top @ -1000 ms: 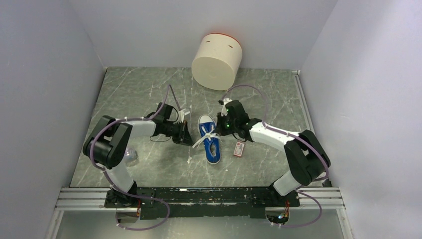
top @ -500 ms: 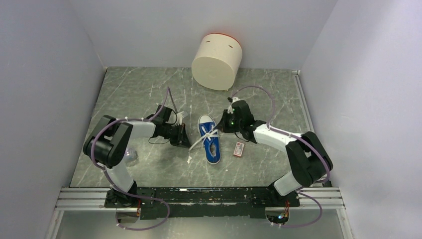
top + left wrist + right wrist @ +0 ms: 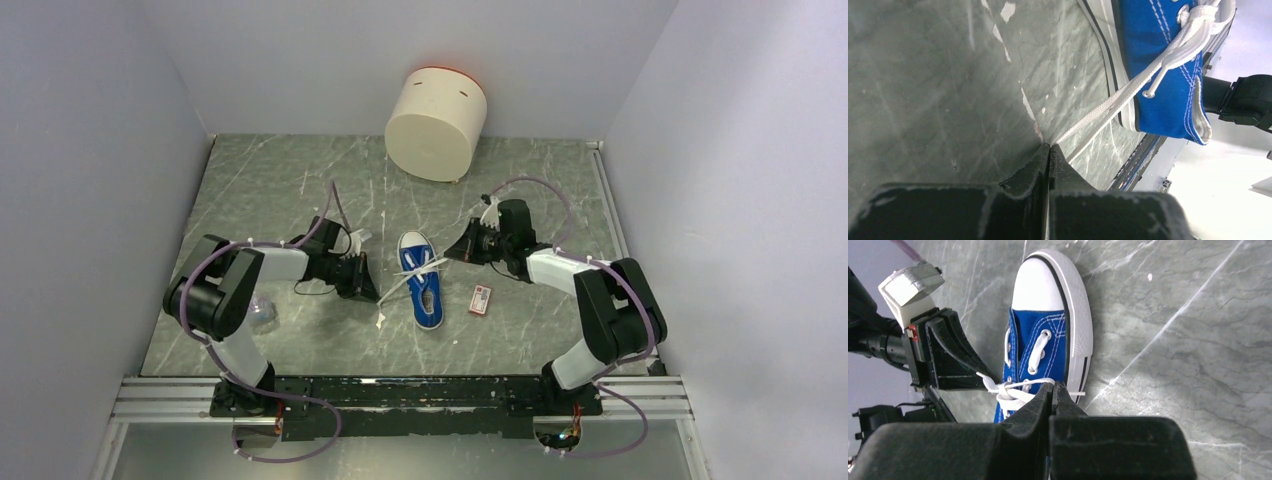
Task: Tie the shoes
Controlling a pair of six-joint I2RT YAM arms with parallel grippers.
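Okay, my left gripper and right gripper each pinch a lace; sneaker has a bow, being pulled tight.

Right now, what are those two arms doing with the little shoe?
Left gripper shut on one lace, right gripper shut on the other. Sneaker on its sole, laces stretched to both sides. Packet beside it, not in the way.

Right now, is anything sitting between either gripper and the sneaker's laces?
Nothing visible does. The left gripper and the right gripper are each shut on one of the laces, on either side of the sneaker. The red-and-white packet lies beside the heel, clear of both strands.
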